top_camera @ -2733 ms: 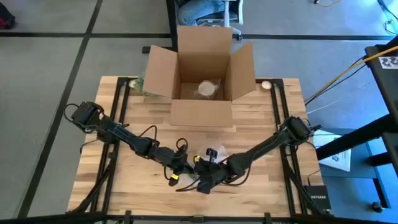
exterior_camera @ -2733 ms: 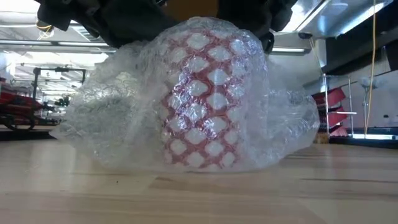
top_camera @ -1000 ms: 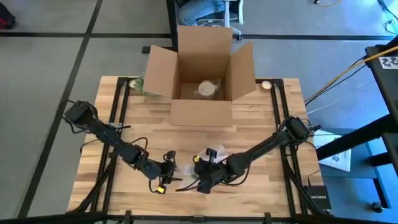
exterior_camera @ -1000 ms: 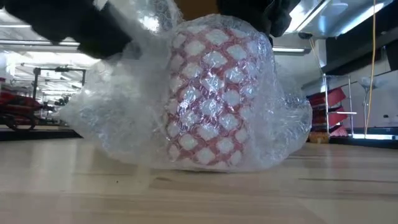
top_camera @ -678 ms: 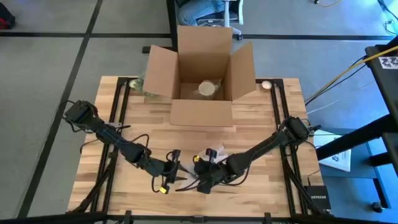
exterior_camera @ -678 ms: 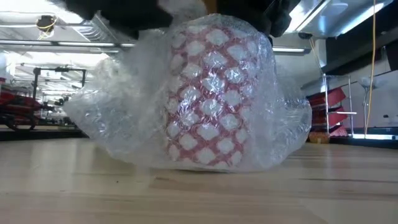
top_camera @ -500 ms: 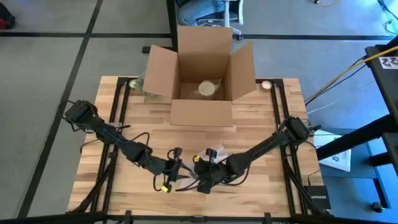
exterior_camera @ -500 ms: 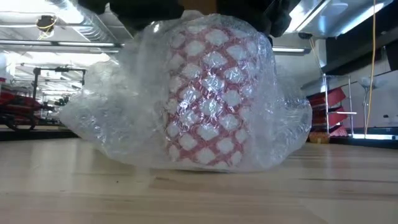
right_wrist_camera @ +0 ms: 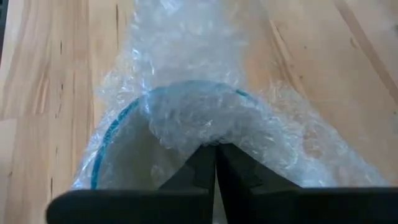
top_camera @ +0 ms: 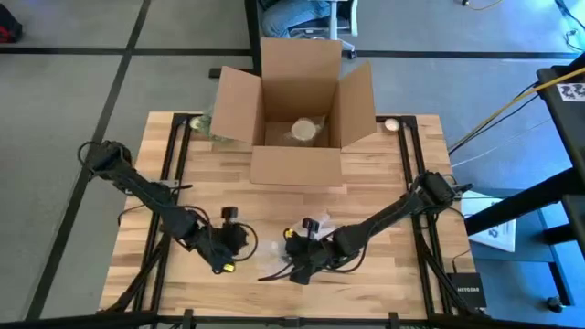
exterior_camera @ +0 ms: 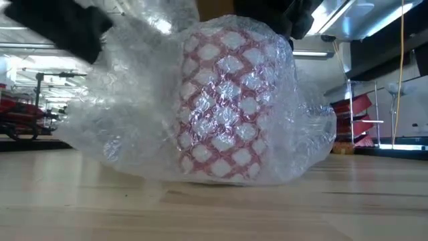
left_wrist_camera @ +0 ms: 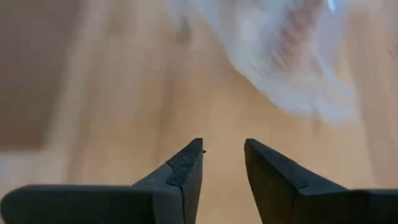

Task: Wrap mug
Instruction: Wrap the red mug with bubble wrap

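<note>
Right gripper (right_wrist_camera: 216, 155): we are pinching bubble wrap (right_wrist_camera: 186, 93) over mug (exterior_camera: 227, 100). Left gripper (left_wrist_camera: 222, 158), at nine o'clock of it: fingers standing apart, empty.

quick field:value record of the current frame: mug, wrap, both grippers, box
mug: red-and-white lattice pattern, upright on the table, covered in bubble wrap
bubble wrap: loose, spread wider than the mug on both sides
right gripper: shut on bubble wrap at the mug's rim
left gripper: open, holding nothing, off to the mug's left
box: cardboard, flaps open, at the table's far edge, a pale wrapped item inside
</note>
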`<state>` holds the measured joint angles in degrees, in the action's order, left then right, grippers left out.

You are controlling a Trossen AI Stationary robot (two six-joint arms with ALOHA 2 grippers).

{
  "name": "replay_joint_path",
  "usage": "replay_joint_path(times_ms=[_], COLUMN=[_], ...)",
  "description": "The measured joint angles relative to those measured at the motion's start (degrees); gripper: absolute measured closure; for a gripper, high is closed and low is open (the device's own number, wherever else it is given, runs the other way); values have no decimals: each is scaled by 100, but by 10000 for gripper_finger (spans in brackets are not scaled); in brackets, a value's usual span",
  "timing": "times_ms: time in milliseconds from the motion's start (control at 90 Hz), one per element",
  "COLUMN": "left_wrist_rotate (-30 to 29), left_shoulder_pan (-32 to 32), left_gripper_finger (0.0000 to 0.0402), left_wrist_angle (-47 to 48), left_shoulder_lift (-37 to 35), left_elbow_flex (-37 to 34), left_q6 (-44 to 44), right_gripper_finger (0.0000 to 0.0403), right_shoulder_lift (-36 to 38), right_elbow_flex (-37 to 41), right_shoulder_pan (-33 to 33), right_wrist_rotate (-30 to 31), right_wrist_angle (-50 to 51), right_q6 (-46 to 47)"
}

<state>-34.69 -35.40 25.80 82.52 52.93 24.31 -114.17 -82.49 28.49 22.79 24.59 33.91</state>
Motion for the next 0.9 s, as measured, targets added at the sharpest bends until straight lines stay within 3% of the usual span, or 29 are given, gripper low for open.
replay_joint_path(times_ms=[189,400,656,900], left_wrist_rotate=[711,1666,2097,2163], left_shoulder_pan=[373,674,1003,1023], left_gripper_finger=[298,298,298,298], left_wrist_angle=[-1674,-3145,-3851,-3840], left_shoulder_lift=[273,727,1474,1356], left_elbow_flex=[0,0,6,9], left_q6=[-1066,-1696,-1748,-1728], right_gripper_finger=[403,403,403,403], right_shoulder_lift=[0,0,7,402], right_elbow_flex=[-1,-1,-1,-265], right_shoulder_pan=[0,0,0,2], right_wrist_rotate=[0,2,7,-122], right_wrist_angle=[-2,-5,-7,581], right_q6=[0,0,-23,-138])
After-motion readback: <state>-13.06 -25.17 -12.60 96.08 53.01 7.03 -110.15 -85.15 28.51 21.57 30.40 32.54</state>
